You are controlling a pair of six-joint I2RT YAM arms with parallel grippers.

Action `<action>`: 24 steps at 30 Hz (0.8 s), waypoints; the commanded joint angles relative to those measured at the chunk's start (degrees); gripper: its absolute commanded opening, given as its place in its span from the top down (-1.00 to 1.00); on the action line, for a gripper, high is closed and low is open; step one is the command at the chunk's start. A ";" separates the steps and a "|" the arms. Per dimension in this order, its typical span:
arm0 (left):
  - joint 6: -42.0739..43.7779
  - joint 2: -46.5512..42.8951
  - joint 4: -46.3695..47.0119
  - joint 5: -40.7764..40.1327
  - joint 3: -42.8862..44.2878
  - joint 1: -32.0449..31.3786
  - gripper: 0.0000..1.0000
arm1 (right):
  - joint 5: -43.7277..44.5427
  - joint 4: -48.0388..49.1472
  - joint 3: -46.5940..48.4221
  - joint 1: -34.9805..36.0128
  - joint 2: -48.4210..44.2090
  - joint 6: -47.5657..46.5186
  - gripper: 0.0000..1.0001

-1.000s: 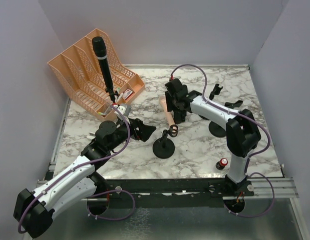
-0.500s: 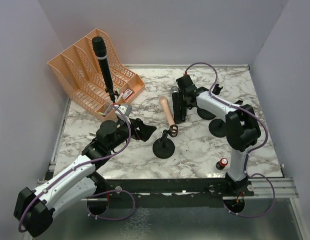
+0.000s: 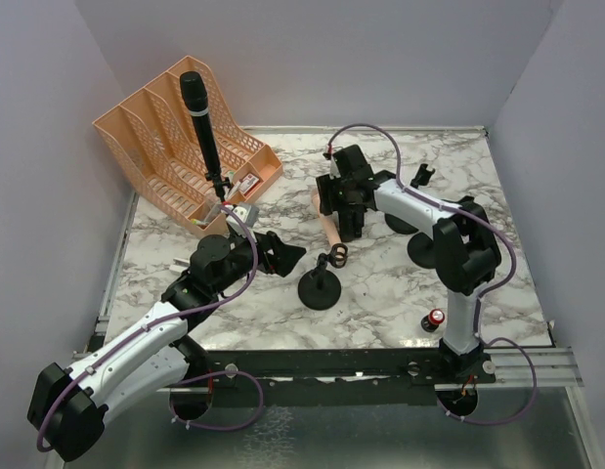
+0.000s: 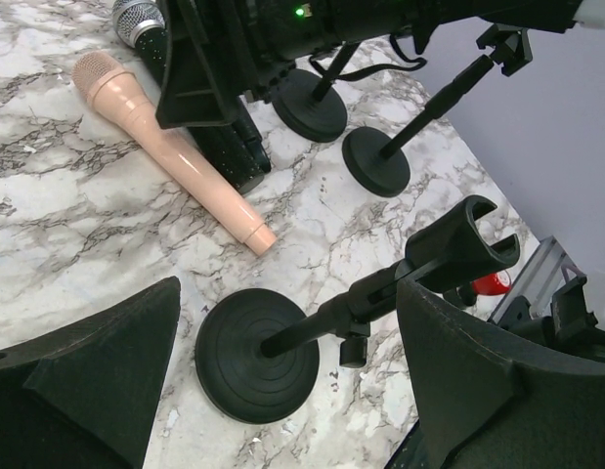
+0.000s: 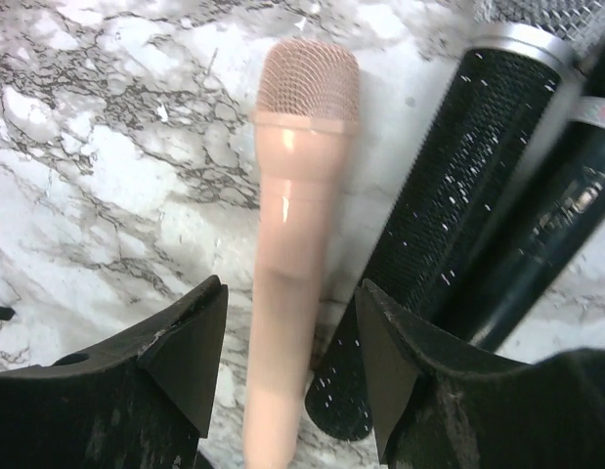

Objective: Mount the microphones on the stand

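- While the right gripper [image 5: 292, 293] hangs open astride the pink microphone [image 5: 300, 195], with its jaws clear of the handle on both sides, we judge closing to be the risky step. A black microphone [image 5: 449, 205] lies just beside it at three o'clock, and that finger could catch or shove it.
- A grip low on the handle could let the head droop on the lift.
- The left gripper [image 4: 287, 293] stands wide and holds nothing, near the closest stand [image 4: 258, 366]. A crooked push into its clip [image 4: 463, 244] could tip it.
- At ten o'clock on the table, a stand in front of the orange file rack [image 3: 151, 147] holds another black microphone [image 3: 202, 122], leaning upright. We cannot identify the small items at the rack's front.
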 commanded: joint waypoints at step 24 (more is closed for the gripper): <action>-0.01 -0.78 0.18 -0.84 1.11 -0.10 -0.79 | 5.99 1.39 5.02 3.49 5.37 -4.64 0.47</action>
